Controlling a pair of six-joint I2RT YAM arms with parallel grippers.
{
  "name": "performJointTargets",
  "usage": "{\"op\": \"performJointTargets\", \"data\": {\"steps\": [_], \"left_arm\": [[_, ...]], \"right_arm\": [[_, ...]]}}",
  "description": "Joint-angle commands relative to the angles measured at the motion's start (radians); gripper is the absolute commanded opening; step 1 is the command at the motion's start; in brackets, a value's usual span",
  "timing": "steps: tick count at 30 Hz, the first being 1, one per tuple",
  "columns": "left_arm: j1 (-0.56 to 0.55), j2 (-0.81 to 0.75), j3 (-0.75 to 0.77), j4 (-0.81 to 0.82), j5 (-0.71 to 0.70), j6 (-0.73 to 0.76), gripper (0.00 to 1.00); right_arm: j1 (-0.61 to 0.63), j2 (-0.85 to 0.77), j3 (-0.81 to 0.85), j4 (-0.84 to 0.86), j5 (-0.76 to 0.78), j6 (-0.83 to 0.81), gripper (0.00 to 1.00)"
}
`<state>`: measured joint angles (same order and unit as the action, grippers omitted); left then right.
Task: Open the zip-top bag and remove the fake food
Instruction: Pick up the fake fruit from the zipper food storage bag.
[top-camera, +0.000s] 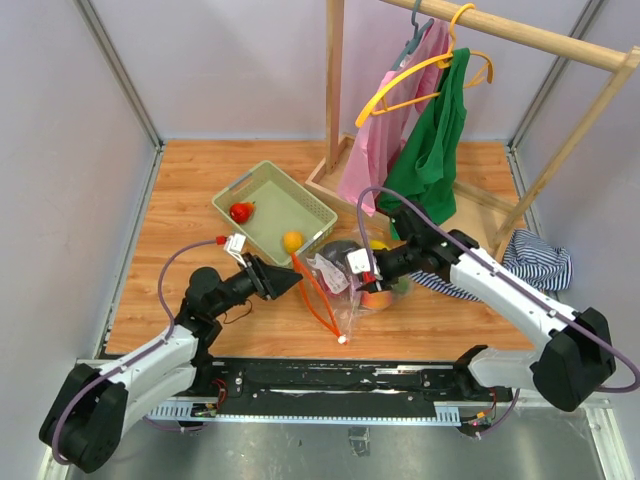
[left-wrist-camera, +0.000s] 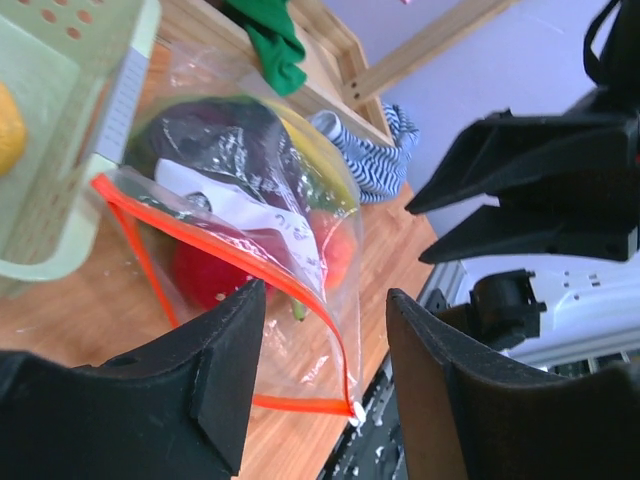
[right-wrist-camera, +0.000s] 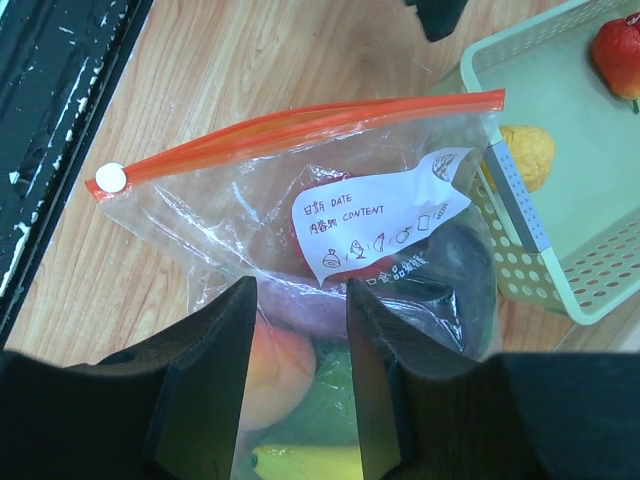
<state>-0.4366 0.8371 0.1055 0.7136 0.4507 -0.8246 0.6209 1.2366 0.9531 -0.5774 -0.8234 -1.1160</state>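
Note:
The zip-top bag (top-camera: 338, 285) lies on the wooden table just in front of the green basket (top-camera: 262, 182), its orange zip strip (top-camera: 318, 300) facing left. It holds fake food: a peach (right-wrist-camera: 280, 365), a banana (right-wrist-camera: 300, 462), a green piece (right-wrist-camera: 335, 400), a purple eggplant (right-wrist-camera: 460, 260) and a red piece (left-wrist-camera: 205, 275). A red fruit (top-camera: 241, 211) and an orange fruit (top-camera: 291, 241) lie in the basket. My left gripper (top-camera: 298, 281) is open at the zip strip (left-wrist-camera: 230, 250), which lies just beyond its jaws. My right gripper (top-camera: 368, 270) is open, jaws slanted above the bag (right-wrist-camera: 250, 210).
A wooden clothes rack (top-camera: 335, 120) with pink and green garments on hangers stands at the back right. A striped cloth (top-camera: 540, 258) lies at the right. The black rail (top-camera: 330, 375) runs along the table's near edge. Grey walls close in both sides.

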Motion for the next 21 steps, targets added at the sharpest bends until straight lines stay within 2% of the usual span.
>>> {"op": "performJointTargets", "data": {"steps": [1,5,8,10,15,21], "left_arm": [[-0.064,0.026,-0.018,0.069,-0.009,0.071,0.55],[-0.087,0.031,-0.052,0.086,-0.003,0.119,0.56],[-0.092,0.014,-0.108,0.153,0.002,0.138,0.57],[-0.093,0.002,-0.138,0.188,0.010,0.153,0.58],[-0.096,0.000,-0.169,0.233,0.011,0.195,0.61],[-0.105,0.098,-0.180,0.352,0.032,0.242,0.61]], "right_arm": [[-0.020,0.032,0.052,-0.048,-0.059,0.037,0.43],[-0.019,0.091,0.156,-0.216,-0.129,-0.087,0.47],[-0.019,0.145,0.249,-0.304,-0.113,-0.154,0.50],[-0.016,0.168,0.269,-0.313,-0.118,-0.174,0.50],[0.019,0.195,0.236,-0.244,-0.088,-0.216,0.60],[0.051,0.267,0.262,-0.189,-0.012,-0.181,0.60]]}}
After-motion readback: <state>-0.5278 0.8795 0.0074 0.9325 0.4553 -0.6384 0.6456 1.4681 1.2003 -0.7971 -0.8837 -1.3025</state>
